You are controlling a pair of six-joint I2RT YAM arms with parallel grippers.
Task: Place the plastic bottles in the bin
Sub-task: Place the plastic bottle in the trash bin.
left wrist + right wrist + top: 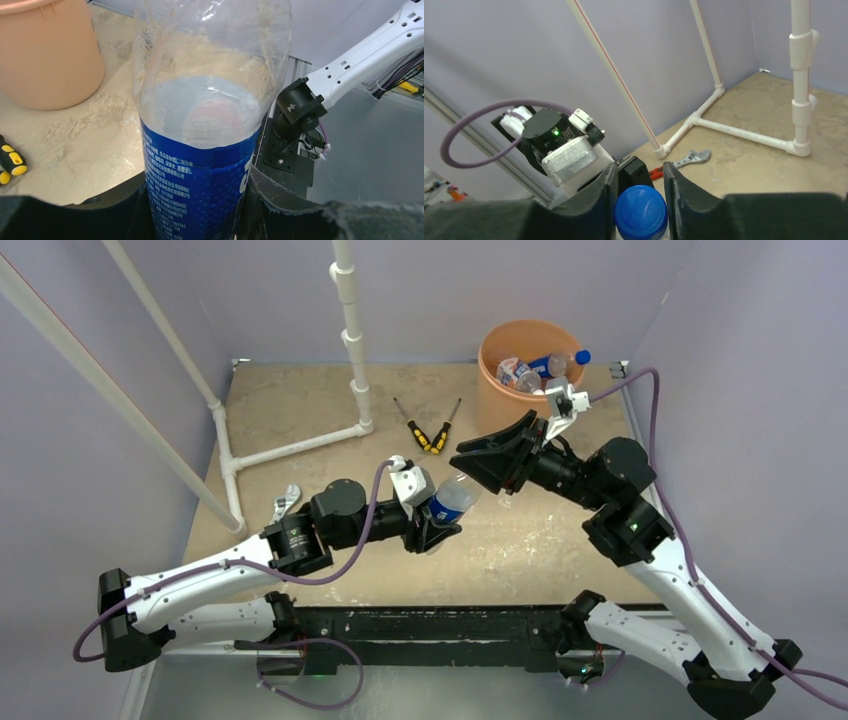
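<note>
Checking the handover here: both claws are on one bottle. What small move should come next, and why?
Probably open the left claw. It grips the bottle, while the right claw looks closed on the cap, so letting go would free the right claw to carry it to the bin.

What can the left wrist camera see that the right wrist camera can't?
Only the left wrist view shows the orange bin, a yellow-and-black tool handle at the picture's left edge, and the bottle with its clear body and blue label, clamped in the left gripper. Only the right wrist view shows the bottle's blue cap, snug between the fingers of the right gripper, plus the wrench and the white pipe frame. Both show that same bottle and the tan table.
</note>
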